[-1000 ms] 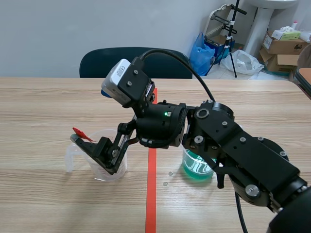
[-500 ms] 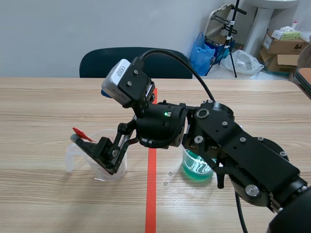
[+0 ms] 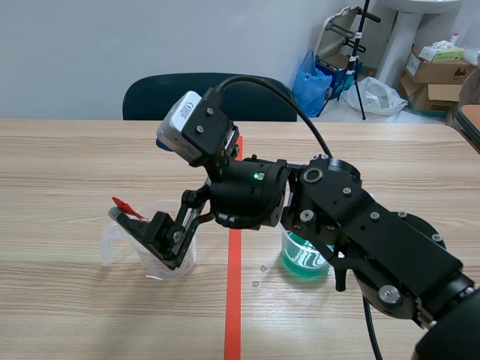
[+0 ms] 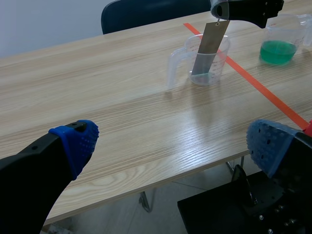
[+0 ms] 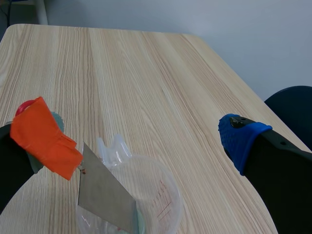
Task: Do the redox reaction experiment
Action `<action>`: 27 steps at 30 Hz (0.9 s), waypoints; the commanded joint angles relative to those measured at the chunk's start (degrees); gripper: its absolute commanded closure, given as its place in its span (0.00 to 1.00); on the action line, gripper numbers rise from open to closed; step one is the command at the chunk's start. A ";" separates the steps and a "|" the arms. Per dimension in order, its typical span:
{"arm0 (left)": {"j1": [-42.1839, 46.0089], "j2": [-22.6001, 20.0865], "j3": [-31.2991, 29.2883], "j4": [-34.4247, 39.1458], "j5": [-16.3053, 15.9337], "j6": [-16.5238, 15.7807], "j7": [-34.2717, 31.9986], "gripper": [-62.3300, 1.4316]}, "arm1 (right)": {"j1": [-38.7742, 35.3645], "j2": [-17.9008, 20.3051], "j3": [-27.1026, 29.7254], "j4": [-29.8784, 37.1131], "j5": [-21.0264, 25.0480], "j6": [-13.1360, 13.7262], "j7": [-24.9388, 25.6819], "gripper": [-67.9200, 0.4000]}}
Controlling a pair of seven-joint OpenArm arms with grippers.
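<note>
dangling into clear beaker [image 5: 168, 204]: metal strip [image 5: 105, 197] | right tool [image 5: 136, 144] spread | left tool [image 4: 173, 144] spread

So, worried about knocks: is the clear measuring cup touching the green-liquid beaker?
Apart. The scene view shows the clear measuring cup and the green-liquid beaker on opposite sides of the orange-red tape line, with bare table between.

No visible shift of the metal strip [image 4: 207, 46] or beaker [image 4: 220, 66]
</note>
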 commanded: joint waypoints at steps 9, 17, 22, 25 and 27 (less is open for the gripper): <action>0.04 0.15 -0.11 0.72 -0.39 -0.07 -1.03 0.00 | 0.87 -0.17 0.33 0.52 0.83 0.00 1.05 0.00; 0.04 0.15 -0.11 0.72 -0.39 -0.07 -1.03 0.00 | 0.87 -0.17 0.33 0.52 0.83 0.00 1.05 0.00; 0.04 0.15 -0.11 0.72 -0.39 -0.07 -1.03 0.00 | 0.87 -0.17 0.33 0.52 0.83 0.00 1.05 0.00; 0.04 0.15 -0.11 0.72 -0.42 -0.07 -0.39 0.00 | 0.87 -0.17 0.33 0.52 0.83 0.00 1.05 0.00; 0.04 0.15 -0.11 0.72 -0.39 -0.07 -0.04 0.00 | 0.87 -0.17 0.33 0.52 0.83 0.00 1.05 0.00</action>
